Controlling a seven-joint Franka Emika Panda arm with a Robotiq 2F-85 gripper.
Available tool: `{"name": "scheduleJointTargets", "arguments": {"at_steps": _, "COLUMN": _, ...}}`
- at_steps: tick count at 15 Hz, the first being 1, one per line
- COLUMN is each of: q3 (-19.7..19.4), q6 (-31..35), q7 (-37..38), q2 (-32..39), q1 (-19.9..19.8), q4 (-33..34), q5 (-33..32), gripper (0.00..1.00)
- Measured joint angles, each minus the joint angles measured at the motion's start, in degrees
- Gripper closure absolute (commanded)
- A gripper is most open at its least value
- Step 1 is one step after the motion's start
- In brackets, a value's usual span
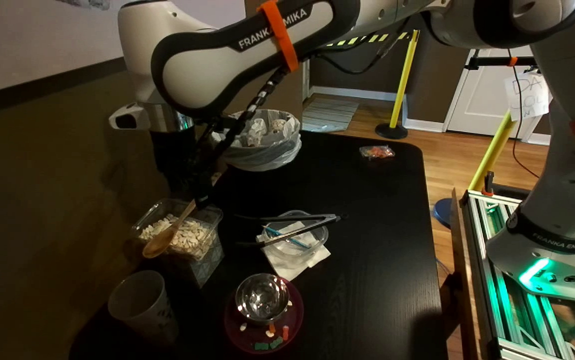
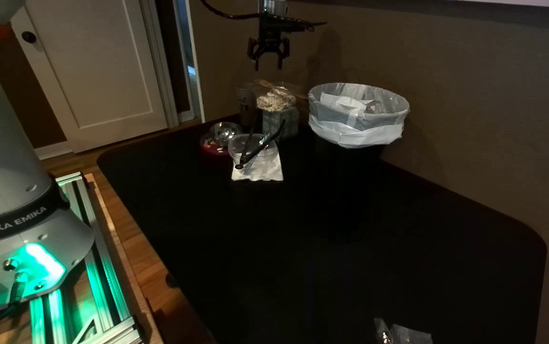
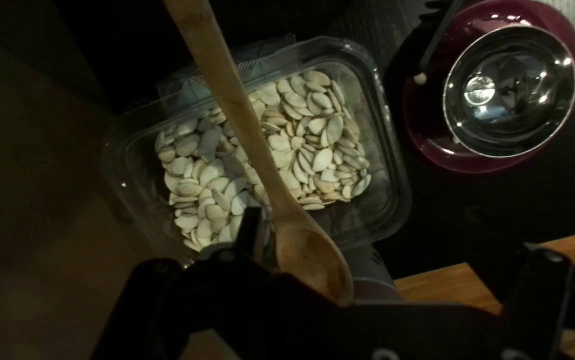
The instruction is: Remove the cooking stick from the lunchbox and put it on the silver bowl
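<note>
The cooking stick [image 3: 247,125], a brown wooden spoon, lies slantwise across the top of the lunchbox [image 3: 392,180], its rounded end sticking out past the rim. Pale seeds fill the clear box. In an exterior view my gripper [image 2: 268,63] hangs above the box, jaws wide apart and nothing between them. One dark finger [image 3: 251,232] shows beside the spoon's rounded end in the wrist view, though the gripper is still above it; its body hides the lower edge there. The shiny silver bowl [image 3: 512,95] stands on a dark red plate [image 3: 425,132] to the side of the lunchbox.
Black tongs [image 1: 328,219] lie over a round clear container [image 1: 321,239] on a white napkin [image 1: 287,270]. A pale cup [image 1: 140,307] stands beside the lunchbox. On its other side is a bin with a white bag [image 2: 360,134]. A small packet [image 1: 377,152] lies near the table's far end.
</note>
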Motion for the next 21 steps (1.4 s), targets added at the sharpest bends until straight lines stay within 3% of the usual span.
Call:
{"name": "scheduleJointTargets", "arguments": {"at_steps": 5, "q3": -1.5, "q6": 6.9, "q7": 0.0, "q2": 4.3, "q1": 0.2, "q4": 0.6, "q5": -2.4, "gripper": 0.0}}
{"name": "scheduleJointTargets", "arguments": {"at_steps": 11, "q3": -2.1, "q6": 7.7, "q7": 0.0, "q2": 7.7, "q1": 1.1, "q4": 3.6, "q5": -3.9, "gripper": 0.03}}
{"name": "scheduleJointTargets", "arguments": {"at_steps": 12, "q3": -2.1, "q6": 7.7, "q7": 0.0, "q2": 8.0, "q1": 1.3, "q4": 4.1, "q5": -3.9, "gripper": 0.19}}
{"name": "scheduleJointTargets", "arguments": {"at_steps": 13, "q3": -2.0, "q6": 7.7, "q7": 0.0, "q2": 8.4, "q1": 1.5, "q4": 4.6, "q5": -3.9, "gripper": 0.28}}
{"name": "scheduleJointTargets", "arguments": {"at_steps": 15, "q3": -2.0, "q6": 7.7, "q7": 0.0, "q2": 9.1, "q1": 1.8, "q4": 5.4, "q5": -3.8, "gripper": 0.37}}
{"name": "scheduleJointTargets", "arguments": {"at_steps": 21, "q3": -1.7, "q6": 7.6, "q7": 0.0, "q2": 11.0, "q1": 2.0, "q4": 7.2, "q5": -3.7, "gripper": 0.85}}
